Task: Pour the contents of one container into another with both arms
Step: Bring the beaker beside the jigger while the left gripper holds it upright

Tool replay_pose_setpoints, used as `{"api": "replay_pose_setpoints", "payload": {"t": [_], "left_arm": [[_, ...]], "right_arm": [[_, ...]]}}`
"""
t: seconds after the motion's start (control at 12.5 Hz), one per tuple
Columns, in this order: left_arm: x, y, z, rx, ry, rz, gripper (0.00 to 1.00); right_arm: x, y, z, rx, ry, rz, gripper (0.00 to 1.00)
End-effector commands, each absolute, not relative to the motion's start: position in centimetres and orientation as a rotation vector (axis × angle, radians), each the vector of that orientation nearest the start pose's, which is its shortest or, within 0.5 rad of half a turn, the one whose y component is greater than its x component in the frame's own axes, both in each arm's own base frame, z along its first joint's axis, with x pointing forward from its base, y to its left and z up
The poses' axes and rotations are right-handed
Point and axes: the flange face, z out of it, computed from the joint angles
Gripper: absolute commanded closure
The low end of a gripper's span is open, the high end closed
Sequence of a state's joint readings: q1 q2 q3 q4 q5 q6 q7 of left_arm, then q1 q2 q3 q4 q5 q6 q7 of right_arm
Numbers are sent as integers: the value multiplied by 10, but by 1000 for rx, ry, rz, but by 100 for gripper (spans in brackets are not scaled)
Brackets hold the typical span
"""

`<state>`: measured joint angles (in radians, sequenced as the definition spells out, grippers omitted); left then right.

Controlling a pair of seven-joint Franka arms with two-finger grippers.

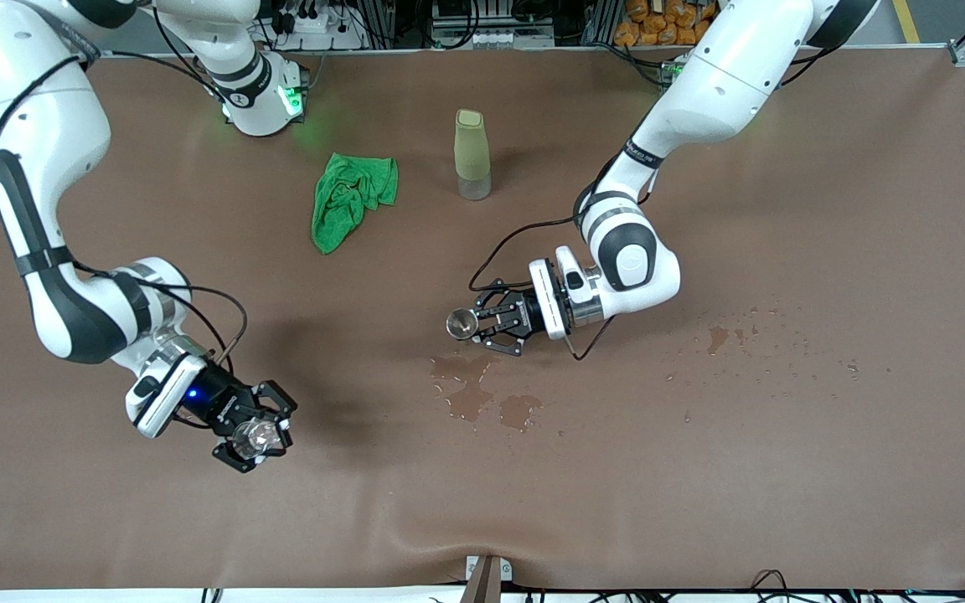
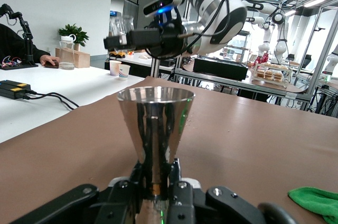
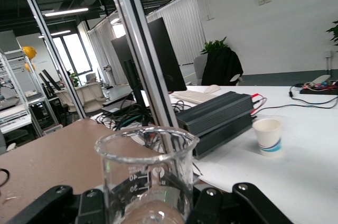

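Observation:
My left gripper point(image 1: 487, 325) is shut on a shiny metal cone-shaped cup point(image 1: 460, 324), upright over the middle of the table. In the left wrist view the metal cup point(image 2: 155, 129) rises from between the fingers point(image 2: 182, 176). My right gripper point(image 1: 269, 431) is shut on a clear glass beaker point(image 1: 255, 437), held above the table toward the right arm's end. The glass beaker point(image 3: 147, 176) with printed measuring marks fills the lower right wrist view. That beaker point(image 2: 121, 26) and the right gripper point(image 2: 138, 39) also show far off in the left wrist view.
Wet spill patches point(image 1: 474, 394) darken the brown table mat just nearer the front camera than the metal cup, with scattered drops point(image 1: 725, 335) toward the left arm's end. A crumpled green cloth point(image 1: 350, 197) and a tall olive bottle point(image 1: 472, 154) stand nearer the robots' bases.

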<state>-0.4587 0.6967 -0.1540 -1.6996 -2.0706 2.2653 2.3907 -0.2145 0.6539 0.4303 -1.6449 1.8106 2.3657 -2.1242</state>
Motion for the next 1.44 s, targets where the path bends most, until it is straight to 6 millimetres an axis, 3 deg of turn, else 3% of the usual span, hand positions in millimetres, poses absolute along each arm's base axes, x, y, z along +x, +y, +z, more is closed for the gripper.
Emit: {"api": "replay_pose_setpoints", "payload": {"t": [0.0,0.32,0.8,1.04,1.36], "left_arm": [[564,-410,213,1555,-1065,1170,100],[564,-410,216,1556,-1059,1169,100],[568,-405,216,1562,-1052,1174,100],[568,-405,217,1561,-1051,1176,100],[570,-402,217,1567,-1045,1178,100]], "right_arm": [[672,155,318,-1796,-666,-1289,100],[643,245,332,-1665,-667,-1134,100],[598,340,352,-1521,-747,-1029,100],[572,364,351,-1510,-776,-979,100],[547,368,361,-1546,-717,-867,100]]}}
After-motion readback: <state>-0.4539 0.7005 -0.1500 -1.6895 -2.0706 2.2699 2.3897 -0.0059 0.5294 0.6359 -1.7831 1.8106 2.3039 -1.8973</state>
